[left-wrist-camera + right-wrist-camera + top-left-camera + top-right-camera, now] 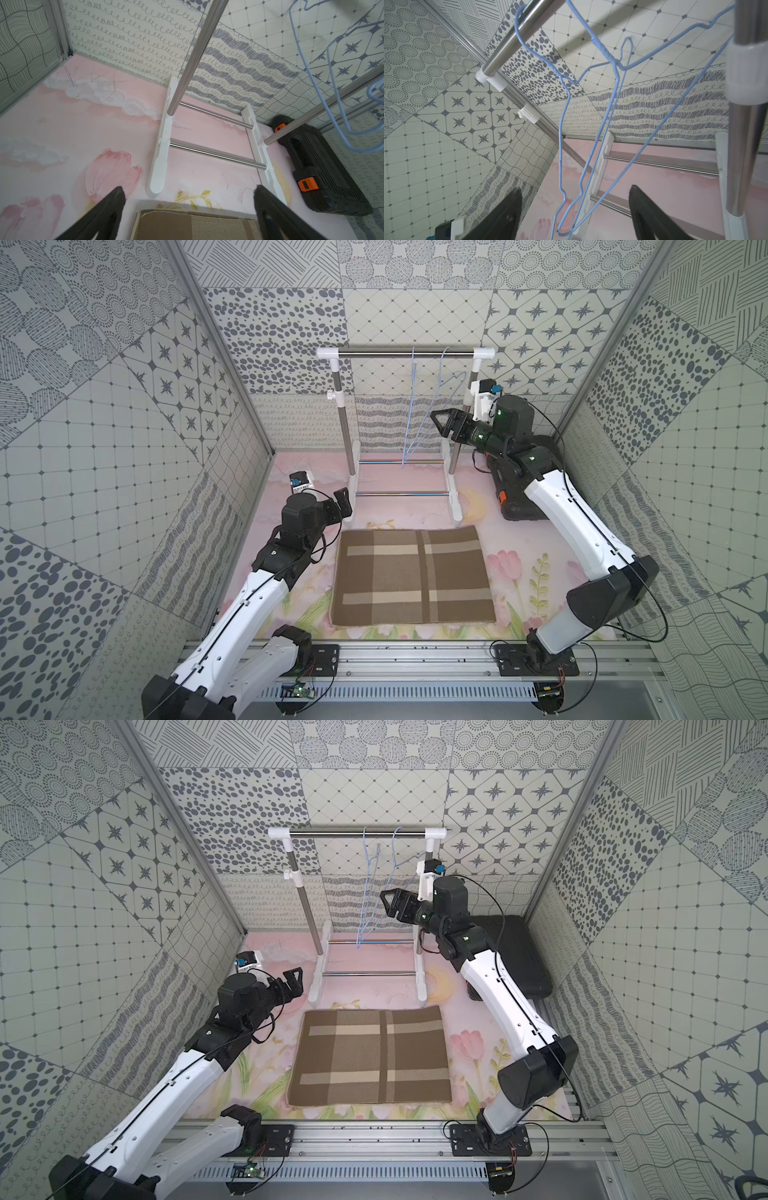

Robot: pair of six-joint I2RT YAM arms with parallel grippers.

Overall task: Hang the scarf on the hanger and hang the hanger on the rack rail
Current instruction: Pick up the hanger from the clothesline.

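Observation:
The scarf [413, 576] [370, 1056] is brown with cream plaid stripes and lies folded flat in the middle of the table; its far edge shows in the left wrist view [195, 226]. Two thin blue wire hangers hang from the rack's top rod, one hanger [411, 414] [365, 894] to the left of the other. My right gripper [438, 423] [386, 903] is raised beside them, open, and the hangers' lower wires [562, 145] hang just beyond its fingertips. My left gripper [344, 506] [294, 982] [189, 189] hovers open off the scarf's far left corner, holding nothing.
A white clothes rack [374, 352] [332, 832] with steel rods stands at the back of the table, its feet [158, 166] just beyond the scarf. A black case [519, 952] [324, 166] with orange latches lies at the back right. Patterned walls close in three sides.

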